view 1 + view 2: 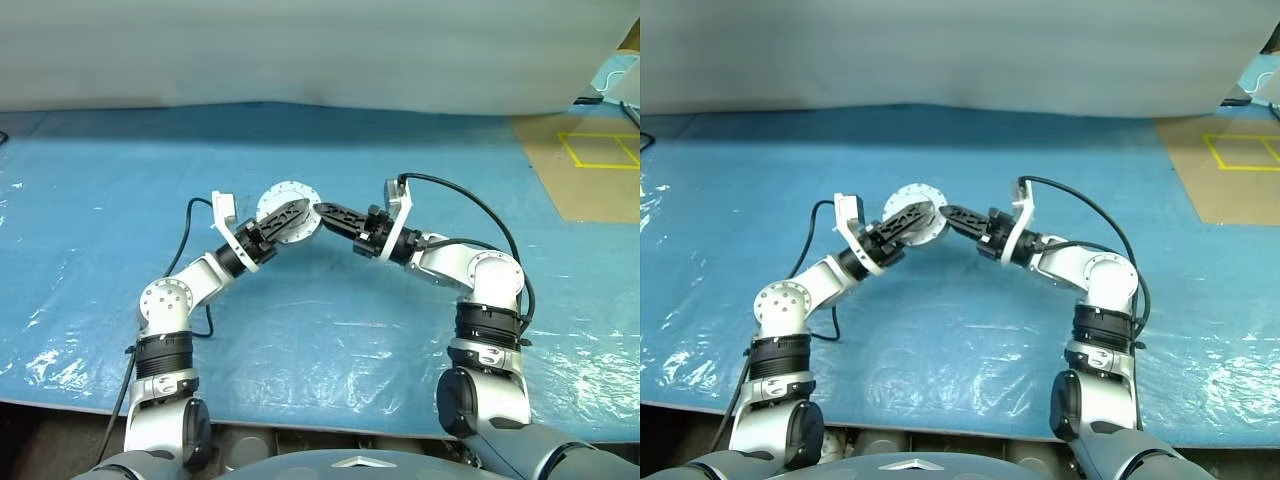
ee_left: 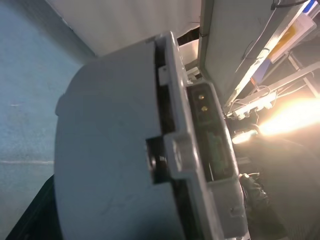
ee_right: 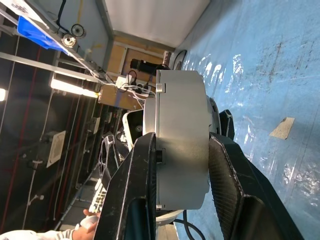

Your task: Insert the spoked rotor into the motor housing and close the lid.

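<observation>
Surface: a blue plastic sheet (image 1: 330, 330) covers the work area, crinkled and glossy, with a pale wall behind it and a brown board (image 1: 590, 165) with yellow tape lines off to the right of the housing.
Motor housing: the motor housing (image 1: 287, 212) is lifted above the sheet, between the two arms, its round silver face with a ring of small holes turned toward the head camera.
Right gripper: the right gripper (image 3: 180, 165) is clamped on the housing, one black finger against each flat face; in its wrist view the grey can (image 3: 181, 145) sits edge-on between the fingers.
Left gripper: the left gripper (image 1: 290, 215) reaches in from the housing's left, its fingers spread wide and lying across the housing's face; whether they touch it is unclear.
Left wrist view: the housing's grey wall (image 2: 110, 160) looms very close, with a notched seam along its rim.
Background: a person's hand (image 3: 87, 227) shows far behind the housing in the right wrist view.
</observation>
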You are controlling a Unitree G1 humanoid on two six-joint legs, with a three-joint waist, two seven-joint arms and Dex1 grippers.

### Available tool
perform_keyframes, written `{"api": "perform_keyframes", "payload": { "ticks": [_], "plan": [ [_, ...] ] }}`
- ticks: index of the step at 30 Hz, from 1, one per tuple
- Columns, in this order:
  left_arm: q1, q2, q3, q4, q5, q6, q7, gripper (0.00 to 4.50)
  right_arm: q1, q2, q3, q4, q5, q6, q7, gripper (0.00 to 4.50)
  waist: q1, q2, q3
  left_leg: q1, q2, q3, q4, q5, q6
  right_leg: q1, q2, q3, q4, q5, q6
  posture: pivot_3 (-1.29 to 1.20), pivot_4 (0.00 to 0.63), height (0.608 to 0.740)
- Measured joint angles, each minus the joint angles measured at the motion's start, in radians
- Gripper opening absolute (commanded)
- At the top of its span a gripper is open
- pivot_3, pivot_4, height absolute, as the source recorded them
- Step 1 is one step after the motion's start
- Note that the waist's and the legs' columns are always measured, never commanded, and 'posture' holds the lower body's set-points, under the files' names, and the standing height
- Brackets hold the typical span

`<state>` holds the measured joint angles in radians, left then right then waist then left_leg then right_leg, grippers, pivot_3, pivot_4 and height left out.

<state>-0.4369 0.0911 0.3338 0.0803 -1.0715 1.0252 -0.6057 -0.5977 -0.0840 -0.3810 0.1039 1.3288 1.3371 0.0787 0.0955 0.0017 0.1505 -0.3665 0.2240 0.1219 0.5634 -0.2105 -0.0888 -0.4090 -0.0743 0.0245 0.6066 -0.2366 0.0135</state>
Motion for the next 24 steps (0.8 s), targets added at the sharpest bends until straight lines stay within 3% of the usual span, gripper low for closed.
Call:
{"api": "perform_keyframes", "payload": {
  "ticks": [3,9,24],
  "plan": [
    [-0.007,-0.029,-0.001,0.018,0.000,-0.009,0.030,4.29,0.000,-0.009,0.000,0.000,0.004,-0.010,-0.016,1.15,0.000,0.000,0.000,0.000,0.000,0.000,0.001,0.000,0.000,0.000,0.000,0.000,0.000,0.000,0.000,0.00,0.150,0.740],
    [-0.013,-0.039,0.006,0.043,-0.007,-0.038,0.048,2.79,0.003,-0.011,0.001,-0.002,0.019,-0.023,-0.022,1.15,-0.001,0.000,0.000,0.000,0.000,0.000,0.001,0.000,0.000,0.000,0.000,0.001,0.000,0.000,0.001,0.00,0.150,0.740],
    [-0.028,-0.034,0.003,0.068,-0.020,-0.062,0.077,2.68,0.008,-0.006,0.021,0.001,0.009,-0.081,-0.032,1.15,0.000,0.000,0.000,0.000,0.000,0.000,0.003,0.000,0.000,0.000,0.000,0.001,0.001,0.001,0.002,0.00,0.150,0.740]
  ]
}}
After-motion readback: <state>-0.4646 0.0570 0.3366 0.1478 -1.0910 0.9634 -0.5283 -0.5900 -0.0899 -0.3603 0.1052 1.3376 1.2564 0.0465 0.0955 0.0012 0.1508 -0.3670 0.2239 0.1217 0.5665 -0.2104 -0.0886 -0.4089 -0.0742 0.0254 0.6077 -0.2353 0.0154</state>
